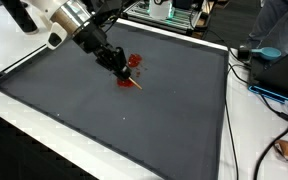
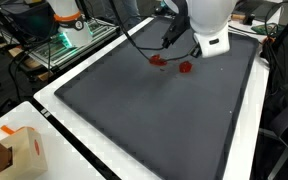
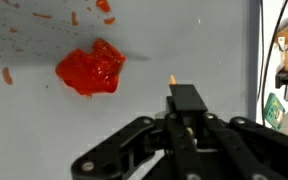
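My gripper reaches in from the bottom of the wrist view, shut on a thin wooden stick whose pale tip pokes out ahead of the fingers. The stick slants down to the dark grey mat. A glossy red blob lies on the mat left of the tip, apart from it, with small red smears around it. In both exterior views the gripper hovers low over the red patches near the mat's far side.
The mat lies on a white table and has a raised dark border. Cables trail along one side. A cardboard box sits at a table corner. A wooden-handled item lies beyond the mat's edge.
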{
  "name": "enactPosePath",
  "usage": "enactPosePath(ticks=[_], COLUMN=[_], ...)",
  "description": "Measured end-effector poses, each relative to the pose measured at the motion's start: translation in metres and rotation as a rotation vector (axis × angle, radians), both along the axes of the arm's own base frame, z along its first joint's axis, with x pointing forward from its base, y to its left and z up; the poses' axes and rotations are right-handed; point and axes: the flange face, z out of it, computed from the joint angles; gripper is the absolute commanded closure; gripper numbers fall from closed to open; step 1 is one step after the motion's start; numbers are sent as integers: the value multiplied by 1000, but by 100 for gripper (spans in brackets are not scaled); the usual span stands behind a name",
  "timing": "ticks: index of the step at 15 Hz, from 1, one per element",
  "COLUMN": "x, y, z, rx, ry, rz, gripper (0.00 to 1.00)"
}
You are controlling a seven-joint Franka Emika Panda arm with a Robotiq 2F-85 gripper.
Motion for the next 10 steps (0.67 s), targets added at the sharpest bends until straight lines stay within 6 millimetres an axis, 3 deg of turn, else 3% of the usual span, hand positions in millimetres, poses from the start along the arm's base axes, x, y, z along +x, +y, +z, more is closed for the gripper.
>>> enactPosePath(ticks=[10], x=[3], y=[-3], z=[3], rx=[-4], ry=[19], rz=[-40], gripper=[97])
